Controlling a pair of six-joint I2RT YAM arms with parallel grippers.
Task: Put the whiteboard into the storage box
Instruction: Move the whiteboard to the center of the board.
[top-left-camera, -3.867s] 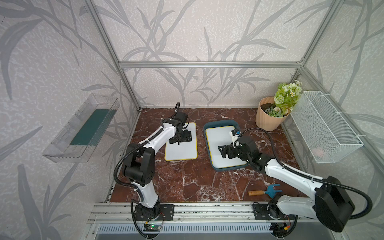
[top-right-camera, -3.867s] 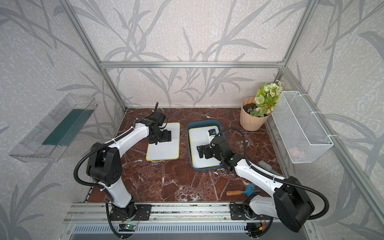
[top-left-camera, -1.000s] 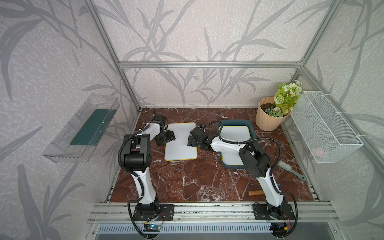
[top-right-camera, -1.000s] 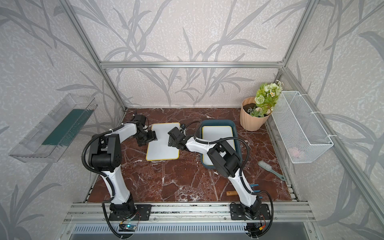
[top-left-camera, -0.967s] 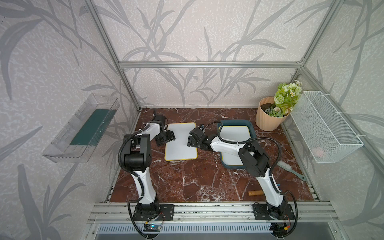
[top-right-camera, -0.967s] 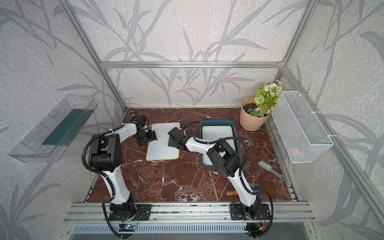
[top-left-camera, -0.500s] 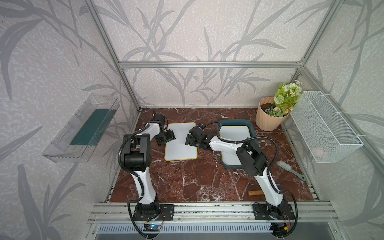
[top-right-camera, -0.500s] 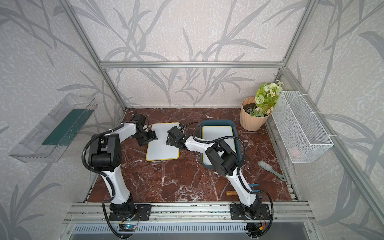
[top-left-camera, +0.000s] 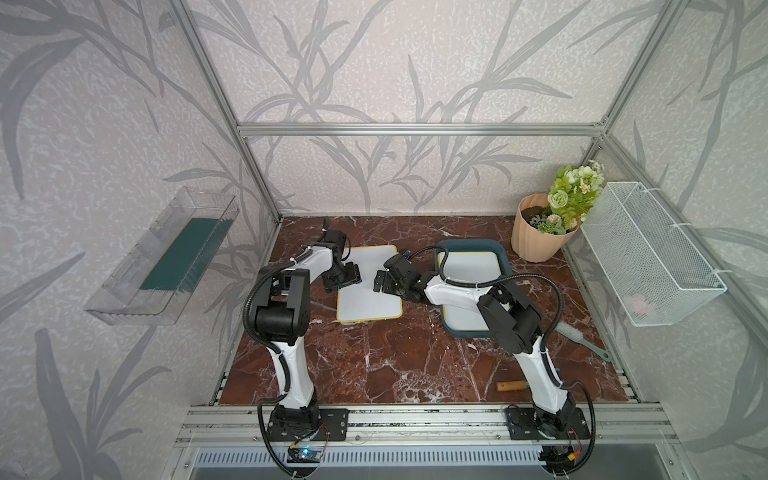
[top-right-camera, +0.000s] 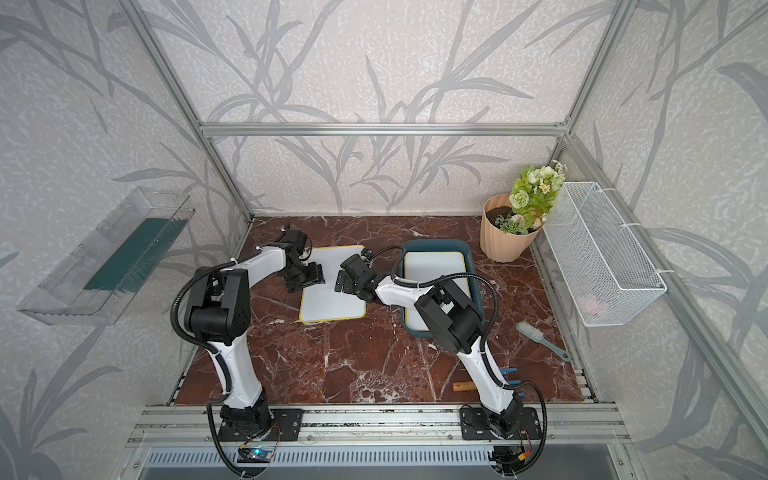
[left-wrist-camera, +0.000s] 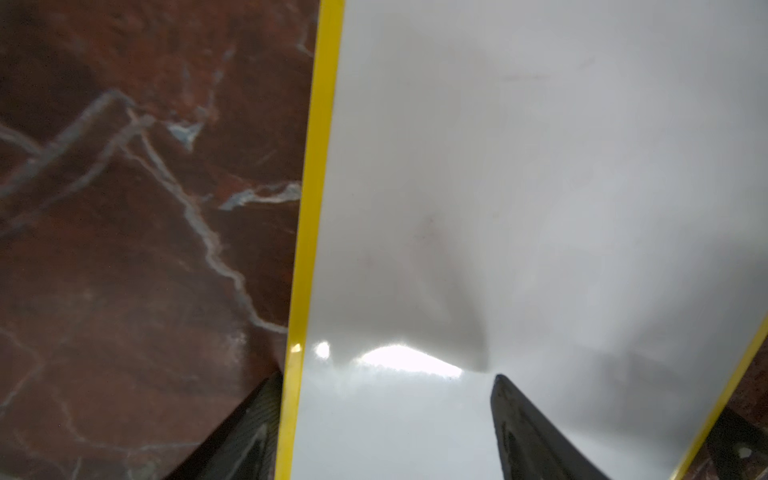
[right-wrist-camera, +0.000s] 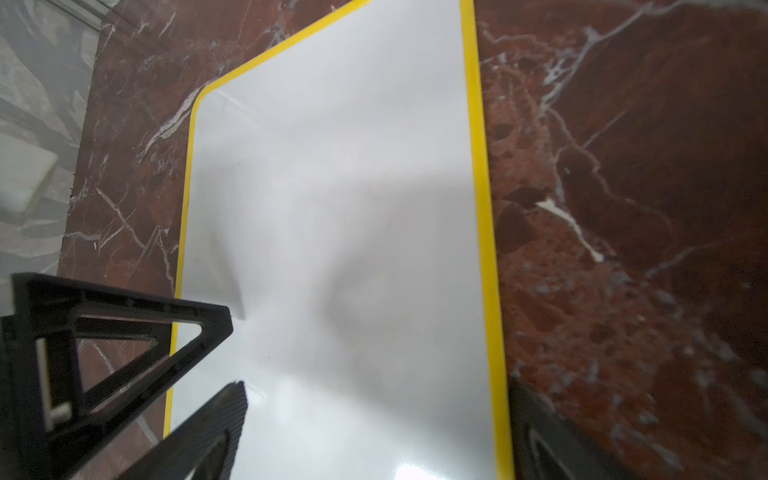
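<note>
A flat white rectangular whiteboard with a yellow rim (top-left-camera: 368, 291) lies on the red-brown marble surface (top-left-camera: 374, 365). It is outside the shallow dark teal plastic storage box (top-left-camera: 471, 244) and just beside it. In both top views the storage box sits to the whiteboard's right, and a 2nd white board (top-left-camera: 469, 266) lies flat inside it.

The left gripper (top-left-camera: 345, 279) sits low at the whiteboard's left long edge and the right gripper (top-left-camera: 382, 282) at its right long edge, so the 2 face each other across it. In the left wrist view the jaws stand apart. 1 of the black fingers (left-wrist-camera: 528, 428) is over the white face and the other is over the marble just outside the rim. The right wrist view shows the same straddle with the jaws spread wide. 1 finger (right-wrist-camera: 216, 428) is over the white face and the other is beyond the yellow rim. Neither pair is clamped on anything. I cannot tell whether any fingertip touches the whiteboard.

A peach ribbed flowerpot with green flowers (top-left-camera: 536, 237) stands to the right of the storage box, by its back right corner. A grey-green brush (top-left-camera: 582, 338) lies near the right wall.
</note>
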